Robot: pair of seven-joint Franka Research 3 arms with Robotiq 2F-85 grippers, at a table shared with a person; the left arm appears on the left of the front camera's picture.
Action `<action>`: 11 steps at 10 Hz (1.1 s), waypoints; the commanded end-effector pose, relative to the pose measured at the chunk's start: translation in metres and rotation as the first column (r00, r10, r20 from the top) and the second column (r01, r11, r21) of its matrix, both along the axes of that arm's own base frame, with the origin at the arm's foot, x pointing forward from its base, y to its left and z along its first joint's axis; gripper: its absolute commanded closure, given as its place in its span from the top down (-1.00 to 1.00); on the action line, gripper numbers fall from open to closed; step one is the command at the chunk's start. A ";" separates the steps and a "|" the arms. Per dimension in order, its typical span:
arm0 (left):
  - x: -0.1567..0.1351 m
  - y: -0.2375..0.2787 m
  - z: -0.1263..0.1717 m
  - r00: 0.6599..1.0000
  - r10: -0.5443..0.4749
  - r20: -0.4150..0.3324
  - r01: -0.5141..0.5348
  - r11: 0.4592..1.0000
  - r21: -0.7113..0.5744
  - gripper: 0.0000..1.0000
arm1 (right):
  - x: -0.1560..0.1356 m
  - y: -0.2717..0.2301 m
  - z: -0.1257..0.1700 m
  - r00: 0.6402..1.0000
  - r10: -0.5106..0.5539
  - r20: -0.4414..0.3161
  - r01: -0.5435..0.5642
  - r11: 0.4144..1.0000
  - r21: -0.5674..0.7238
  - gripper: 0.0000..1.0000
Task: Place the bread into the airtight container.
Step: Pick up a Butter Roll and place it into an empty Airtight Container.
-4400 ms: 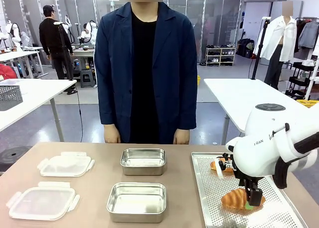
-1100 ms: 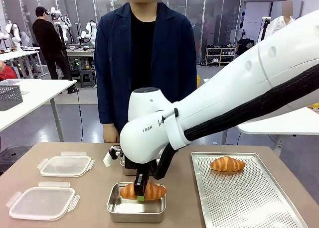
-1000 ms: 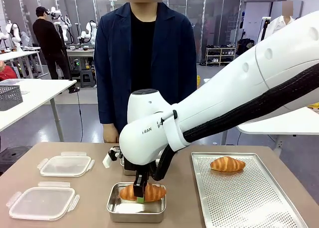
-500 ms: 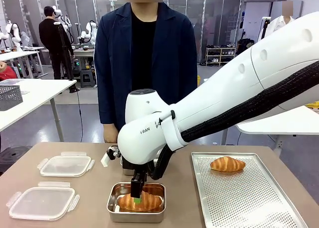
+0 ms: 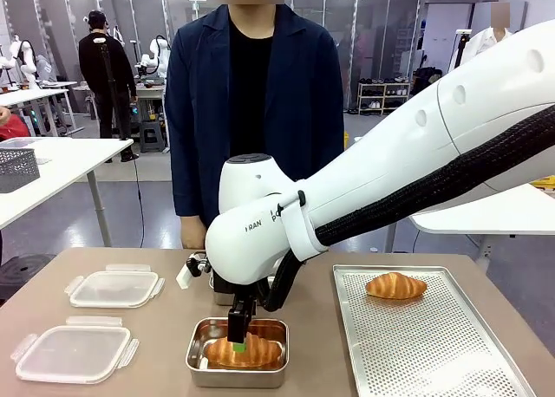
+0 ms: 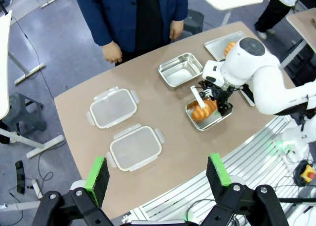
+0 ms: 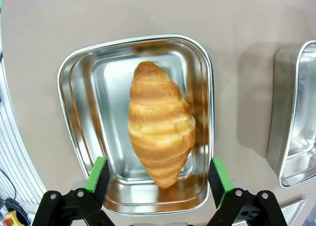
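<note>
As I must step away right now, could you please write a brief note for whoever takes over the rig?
Right end effector: open, straddling the croissant from above, not gripping it.
Left end effector: open, high above the table, holding nothing.
Things: the croissant lies in the near container; the far container is empty; the second croissant is on the tray; two lids lie at the table's left.
Done: one croissant placed.
Left: raise the right end effector clear; probably move the second croissant into the far container; lids not yet on.
</note>
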State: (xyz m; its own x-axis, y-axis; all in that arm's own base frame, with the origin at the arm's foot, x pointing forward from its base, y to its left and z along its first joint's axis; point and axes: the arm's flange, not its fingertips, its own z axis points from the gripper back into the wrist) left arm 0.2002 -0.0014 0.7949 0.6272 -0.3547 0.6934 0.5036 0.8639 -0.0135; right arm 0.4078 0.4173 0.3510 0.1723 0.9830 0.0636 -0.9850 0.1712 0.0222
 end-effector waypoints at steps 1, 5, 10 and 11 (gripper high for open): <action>0.000 0.000 0.000 1.000 -0.011 0.001 0.011 1.000 0.006 1.00 | -0.001 0.000 0.000 1.000 0.001 0.001 -0.001 1.000 -0.001 1.00; 0.000 0.000 0.000 1.000 -0.011 0.001 0.011 1.000 0.006 1.00 | -0.001 0.000 0.000 1.000 0.001 0.001 -0.001 1.000 -0.001 1.00; 0.000 0.000 0.000 1.000 -0.011 0.001 0.011 1.000 0.006 1.00 | 0.000 0.000 0.000 1.000 0.001 0.000 -0.001 1.000 0.000 1.00; 0.000 0.000 0.000 1.000 -0.011 0.001 0.011 1.000 0.006 1.00 | -0.009 -0.012 0.034 0.999 -0.007 0.046 0.008 0.999 -0.032 1.00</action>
State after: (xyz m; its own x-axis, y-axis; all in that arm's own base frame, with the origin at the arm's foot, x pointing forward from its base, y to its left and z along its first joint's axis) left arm 0.2002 -0.0013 0.7948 0.6273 -0.3547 0.6933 0.5035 0.8639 -0.0137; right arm 0.4073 0.4160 0.3583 0.1709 0.9833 0.0628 -0.9853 0.1704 0.0137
